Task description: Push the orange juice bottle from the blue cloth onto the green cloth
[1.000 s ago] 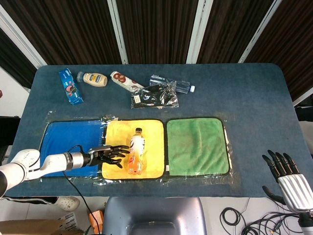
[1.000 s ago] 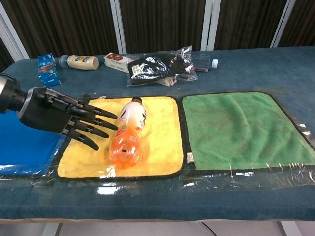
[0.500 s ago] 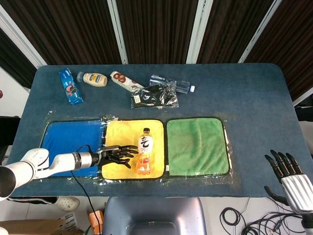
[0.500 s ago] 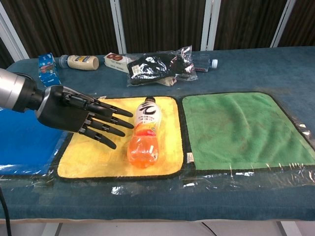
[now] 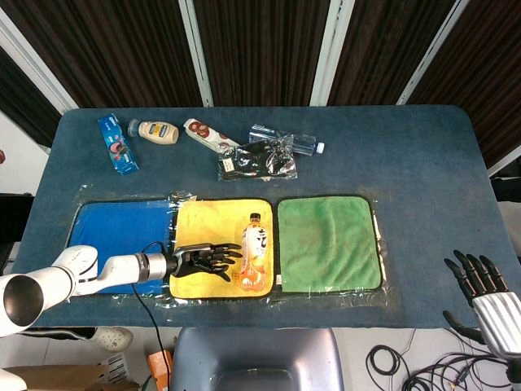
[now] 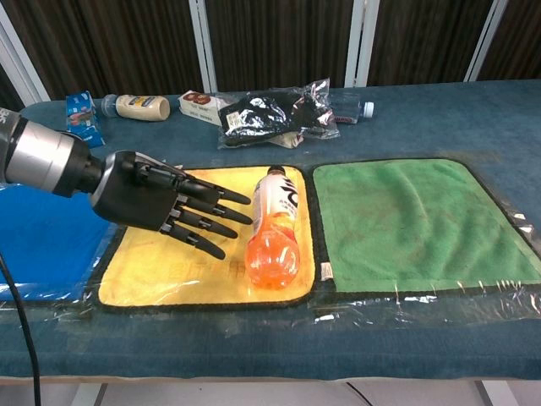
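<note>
The orange juice bottle (image 5: 255, 253) (image 6: 276, 227) lies on its side on the yellow cloth (image 5: 203, 236) (image 6: 169, 271), near that cloth's right edge, cap pointing to the back. My left hand (image 5: 203, 259) (image 6: 161, 205) is open just left of the bottle, its outstretched fingertips at the bottle's side or a hair short of it. The green cloth (image 5: 328, 243) (image 6: 414, 220) lies right of the yellow one with nothing on it. The blue cloth (image 5: 118, 236) (image 6: 42, 245) lies to the left, partly under my left arm. My right hand (image 5: 480, 285) is open off the table's right front corner.
Along the table's back stand a blue packet (image 5: 117, 143), a mayonnaise bottle (image 5: 155, 130), a snack pack (image 5: 210, 135), a clear water bottle (image 5: 289, 140) and a plastic bag with dark contents (image 5: 257, 160). Clear plastic film lies over the cloths' edges.
My left hand swept rightwards across the yellow cloth, and the bottle rolled right ahead of it, from the cloth's middle to its right edge. The right hand stayed nearly still.
</note>
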Controlling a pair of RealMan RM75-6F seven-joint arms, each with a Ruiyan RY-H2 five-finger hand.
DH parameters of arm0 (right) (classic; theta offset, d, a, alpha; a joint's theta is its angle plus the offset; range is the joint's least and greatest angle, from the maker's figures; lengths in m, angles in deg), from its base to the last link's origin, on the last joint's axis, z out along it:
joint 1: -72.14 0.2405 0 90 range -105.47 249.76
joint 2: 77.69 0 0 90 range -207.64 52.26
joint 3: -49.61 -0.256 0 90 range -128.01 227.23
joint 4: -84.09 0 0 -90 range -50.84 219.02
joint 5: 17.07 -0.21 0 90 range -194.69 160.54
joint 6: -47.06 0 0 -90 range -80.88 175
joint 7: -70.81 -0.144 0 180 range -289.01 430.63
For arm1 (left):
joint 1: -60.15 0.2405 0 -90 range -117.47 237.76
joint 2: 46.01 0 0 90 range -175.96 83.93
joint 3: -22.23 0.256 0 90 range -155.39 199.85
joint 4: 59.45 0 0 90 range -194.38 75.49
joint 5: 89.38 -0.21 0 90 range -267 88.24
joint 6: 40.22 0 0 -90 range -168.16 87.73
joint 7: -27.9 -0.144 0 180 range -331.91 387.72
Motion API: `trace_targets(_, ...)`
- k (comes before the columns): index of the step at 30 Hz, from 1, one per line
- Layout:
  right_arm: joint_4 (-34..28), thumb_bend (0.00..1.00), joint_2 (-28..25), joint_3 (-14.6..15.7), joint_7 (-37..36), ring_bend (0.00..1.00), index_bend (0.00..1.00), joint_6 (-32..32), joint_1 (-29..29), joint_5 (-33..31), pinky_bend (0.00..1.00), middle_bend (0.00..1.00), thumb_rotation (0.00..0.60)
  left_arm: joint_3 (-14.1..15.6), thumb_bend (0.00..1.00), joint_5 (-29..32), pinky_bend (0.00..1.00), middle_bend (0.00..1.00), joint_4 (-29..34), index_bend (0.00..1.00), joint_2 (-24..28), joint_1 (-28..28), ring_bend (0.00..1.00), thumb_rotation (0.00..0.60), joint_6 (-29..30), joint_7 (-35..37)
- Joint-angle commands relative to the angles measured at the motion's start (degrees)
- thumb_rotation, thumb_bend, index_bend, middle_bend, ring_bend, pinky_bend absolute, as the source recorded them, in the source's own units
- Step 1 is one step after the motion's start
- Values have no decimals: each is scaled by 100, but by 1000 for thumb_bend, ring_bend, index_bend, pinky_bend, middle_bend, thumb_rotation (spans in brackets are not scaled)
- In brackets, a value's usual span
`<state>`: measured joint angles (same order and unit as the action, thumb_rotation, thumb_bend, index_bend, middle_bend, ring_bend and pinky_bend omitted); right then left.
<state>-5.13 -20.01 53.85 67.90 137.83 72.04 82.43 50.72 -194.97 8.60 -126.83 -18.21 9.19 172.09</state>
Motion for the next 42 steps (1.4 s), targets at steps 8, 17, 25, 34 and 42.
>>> trace_targets(8, 5, 189, -30, -32, -85, 0, 0, 49, -23, -52, 0, 0, 600, 89, 489, -127, 287, 54, -293, 0, -237, -131, 35, 600, 216, 574)
trace_targets(17, 0, 189, -28, -17, -57, 0, 0, 29, -19, -17, 0, 0, 600, 74, 489, -102, 279, 54, -438, 0, -396, -293, 35, 600, 209, 809)
trace_targets(25, 16, 189, -42, -16, -125, 0, 0, 106, -45, 19, 0, 0, 600, 77, 492, -64, 261, 54, -588, 0, -583, -373, 34, 600, 148, 939)
trace_targets(34, 70, 189, -114, -54, -387, 0, 0, 186, -75, -63, 0, 0, 600, 29, 492, 3, 246, 51, -850, 0, -775, -441, 31, 600, 172, 1302)
trace_targets(42, 116, 189, -138, -45, -531, 0, 0, 254, -94, -15, 0, 0, 600, 70, 492, -32, 237, 48, -1156, 0, -988, -514, 28, 600, 167, 1606)
